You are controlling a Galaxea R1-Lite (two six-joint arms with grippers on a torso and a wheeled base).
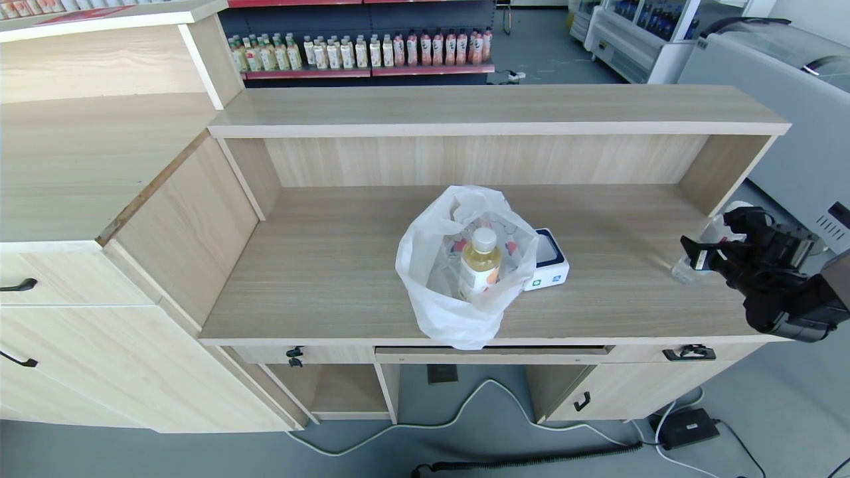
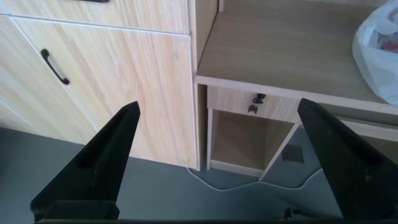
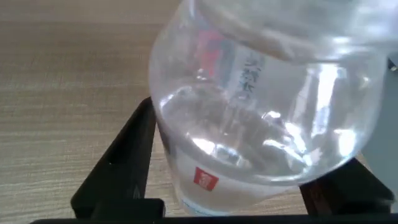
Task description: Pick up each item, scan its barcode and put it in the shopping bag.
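Observation:
A white shopping bag [image 1: 425, 265] stands open at the middle of the counter [image 1: 319, 265], with a yellow-drink bottle [image 1: 479, 265] upright inside it. A white and blue barcode scanner [image 1: 551, 262] sits against the bag's right side. At the counter's right end my right gripper [image 1: 704, 255] is shut on a clear water bottle [image 1: 682, 269], held tilted just above the wood. Seen from the right wrist, the clear bottle [image 3: 261, 106] sits between the black fingers [image 3: 118, 168]. My left gripper [image 2: 219, 106] hangs open and holds nothing, low beside the cabinet doors, with the bag [image 2: 379, 50] far off.
A raised shelf [image 1: 498, 109] runs over the back of the counter. A taller cabinet [image 1: 86, 166] stands at the left. Drawer handles [image 1: 688, 352] and cables [image 1: 465, 411] lie below the front edge. Freezers [image 1: 764, 79] stand at the right.

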